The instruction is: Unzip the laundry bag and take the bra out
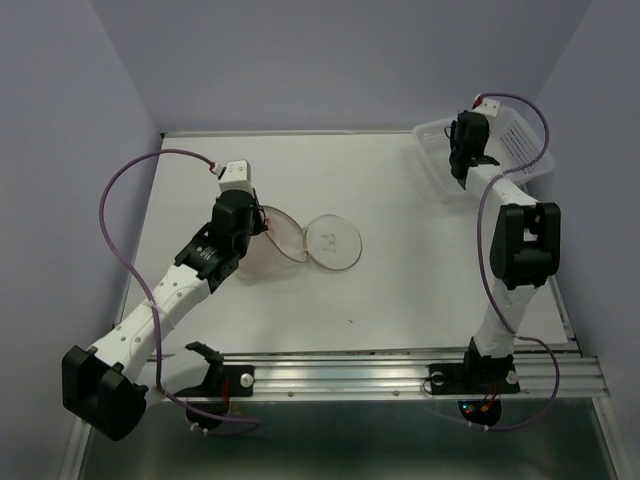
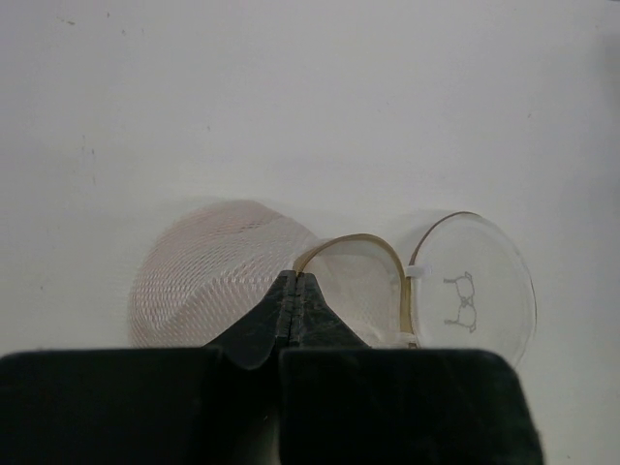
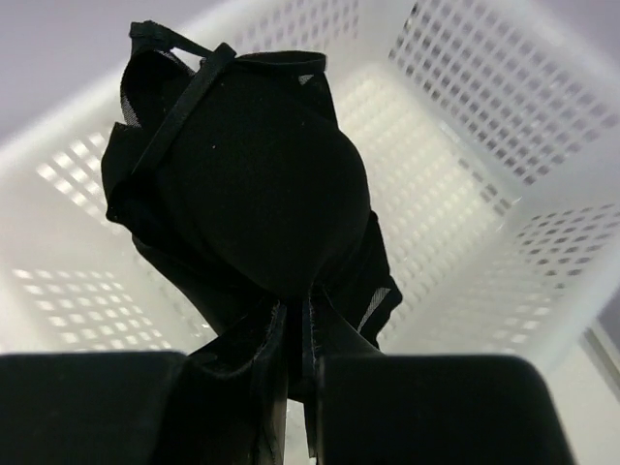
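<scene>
Laundry bag (image 1: 300, 242) is unzipped and lies open on the table (image 1: 420, 290) as two joined halves. The mesh dome half (image 2: 208, 276) is on the left. The clear round lid half (image 2: 475, 291) is just right of it and has a small bra icon printed on it. The bag's tan rim (image 2: 354, 242) arcs up between the halves, with a white tab (image 2: 418, 273) at the join.

Left gripper (image 2: 295, 289) is at the bag's far-left side. Its fingers are pressed together with no gap, tips right where the tan rim meets the mesh, so it reads as pinching the bag's edge. A bit of translucent material overlaps one finger. From the top camera the gripper body covers the left part of the dome.

Bra (image 3: 257, 184) is out of the bag and well apart from it, far to the right and further back in the top view. It's black, cup facing the wrist camera, strap looped over the top. Right gripper (image 3: 295, 329) is clamped on its lower edge with fabric bunched between the fingers. The bra hangs over the open white basket (image 3: 484, 116), which also sits well right of the bag. Can't tell if the bra touches the basket floor
</scene>
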You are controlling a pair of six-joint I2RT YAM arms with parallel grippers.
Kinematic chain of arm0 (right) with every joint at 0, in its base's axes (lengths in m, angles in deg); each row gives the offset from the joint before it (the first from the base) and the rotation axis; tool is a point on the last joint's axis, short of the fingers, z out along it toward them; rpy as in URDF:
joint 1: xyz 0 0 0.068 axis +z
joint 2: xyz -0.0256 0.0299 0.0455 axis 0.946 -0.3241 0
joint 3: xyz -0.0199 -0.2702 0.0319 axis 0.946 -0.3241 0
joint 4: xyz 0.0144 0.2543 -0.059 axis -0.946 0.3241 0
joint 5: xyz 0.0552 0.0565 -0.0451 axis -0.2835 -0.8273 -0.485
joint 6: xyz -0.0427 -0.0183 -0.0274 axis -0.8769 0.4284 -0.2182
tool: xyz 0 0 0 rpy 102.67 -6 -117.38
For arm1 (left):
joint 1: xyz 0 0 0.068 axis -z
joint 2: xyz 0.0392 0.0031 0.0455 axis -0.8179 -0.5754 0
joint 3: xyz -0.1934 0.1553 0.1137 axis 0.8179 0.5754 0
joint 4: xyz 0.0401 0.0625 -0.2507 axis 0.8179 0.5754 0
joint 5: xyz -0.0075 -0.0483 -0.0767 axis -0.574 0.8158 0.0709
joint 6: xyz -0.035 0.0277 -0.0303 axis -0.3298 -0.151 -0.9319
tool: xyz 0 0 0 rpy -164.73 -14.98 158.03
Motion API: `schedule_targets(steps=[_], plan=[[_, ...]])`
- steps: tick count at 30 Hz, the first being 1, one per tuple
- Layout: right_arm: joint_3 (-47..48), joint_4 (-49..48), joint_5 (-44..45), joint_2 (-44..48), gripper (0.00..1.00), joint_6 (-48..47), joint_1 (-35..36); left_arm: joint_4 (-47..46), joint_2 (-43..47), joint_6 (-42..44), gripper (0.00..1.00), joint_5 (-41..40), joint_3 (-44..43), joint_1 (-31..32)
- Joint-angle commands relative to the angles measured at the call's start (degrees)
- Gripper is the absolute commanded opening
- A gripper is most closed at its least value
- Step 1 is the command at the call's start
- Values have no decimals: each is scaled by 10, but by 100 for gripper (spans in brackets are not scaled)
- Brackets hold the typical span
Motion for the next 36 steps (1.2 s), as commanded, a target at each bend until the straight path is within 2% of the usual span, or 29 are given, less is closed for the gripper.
schedule_targets(steps=[1,3,5,6,7,9,10,13,16,23,27,30,36], plan=[[46,15,-24,-53,1,-3,-4,-29,19,11,0,-1,5,0],[62,19,-40,-85,1,-4,-4,-31,19,12,0,1,6,-1],[70,26,-51,-99,10,0,-4,-30,20,13,0,2,6,0],[71,30,-54,-100,17,3,-4,-30,20,14,0,2,6,-1],[70,30,-54,-100,31,3,-4,-31,21,14,0,2,6,-1],[66,31,-50,-90,47,2,-4,-33,22,14,0,3,7,0],[60,32,-47,-84,60,-3,-4,-33,23,15,0,4,8,-1],[53,34,-47,-40,76,-12,-4,-34,26,16,0,9,8,0],[36,33,-75,26,85,-11,-4,-38,28,17,0,20,8,-2],[-48,32,-243,176,93,31,3,-53,27,28,0,41,16,-2],[-121,-6,-366,238,94,60,51,-63,22,31,0,63,22,-2],[-173,-48,-415,256,94,63,150,-65,15,31,0,74,23,-2],[-259,-142,-451,237,93,95,283,-66,0,29,0,85,27,-2]])
